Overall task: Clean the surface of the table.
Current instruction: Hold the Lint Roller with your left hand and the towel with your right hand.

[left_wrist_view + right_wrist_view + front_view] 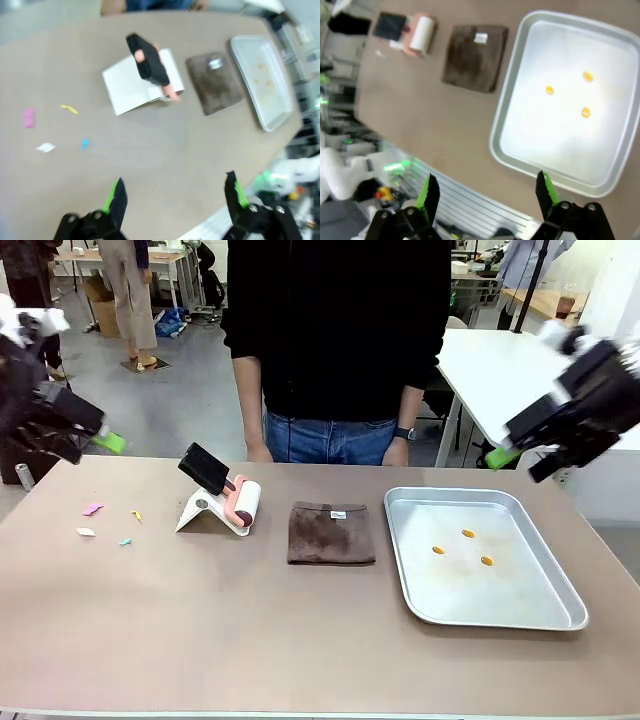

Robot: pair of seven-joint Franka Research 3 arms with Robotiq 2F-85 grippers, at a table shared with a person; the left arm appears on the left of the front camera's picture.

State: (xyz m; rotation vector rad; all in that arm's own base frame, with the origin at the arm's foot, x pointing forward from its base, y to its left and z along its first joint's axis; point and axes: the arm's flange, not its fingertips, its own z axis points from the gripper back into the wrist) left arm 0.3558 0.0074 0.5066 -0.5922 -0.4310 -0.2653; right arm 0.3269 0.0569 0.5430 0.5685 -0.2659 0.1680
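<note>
Hanging wide open, the left gripper (175,180) is best lowered squarely onto the roller handle (147,65) ahead of it.

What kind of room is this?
Probably a robot lab or workshop. A left end effector and a right end effector hover over the table, and a white table stands behind on a bare floor.

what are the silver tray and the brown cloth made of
Tray: looks like bare metal, perhaps aluminium or steel; dull silver sheen, raised rim. Brown cloth: soft fabric, possibly microfibre; matte, slightly fuzzy surface with a small sewn label.
</note>
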